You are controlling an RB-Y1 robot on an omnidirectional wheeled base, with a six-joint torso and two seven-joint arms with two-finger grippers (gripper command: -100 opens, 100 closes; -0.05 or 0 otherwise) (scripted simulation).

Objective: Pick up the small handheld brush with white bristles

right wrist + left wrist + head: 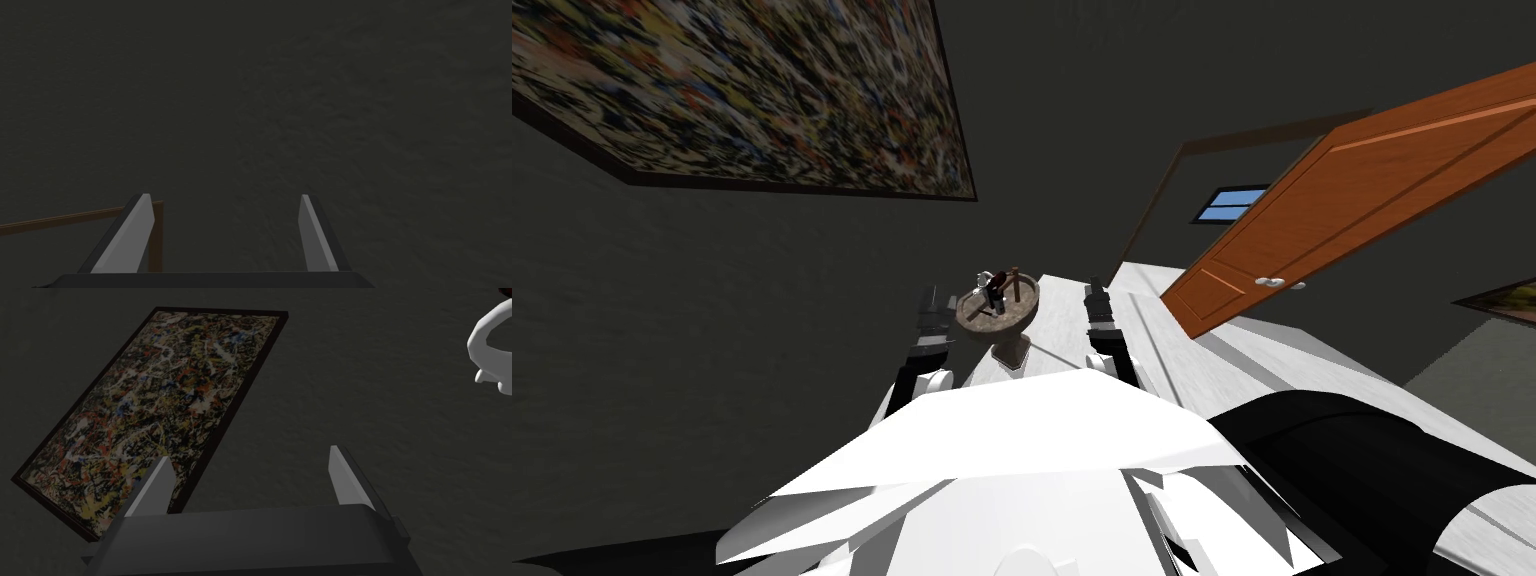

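Head view: dark grey walls [712,300] carry a speckled painting [742,90]; an orange-brown door [1362,190] stands open. On the white floor [1064,322], a brown pedestal bowl [1002,322] holds small tools, the small brush [1000,287] indistinct among them, between left jaws and right jaws, both open.

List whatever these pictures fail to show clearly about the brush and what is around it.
1. Brush: in the head view, the dark things standing in the brown bowl are too small to tell which one it is; no bristles can be read.
2. Small pale thing at the bowl's far rim: head view, too small to name.
3. White curved thing: left wrist view, cut off by the picture's edge, so it cannot be named.
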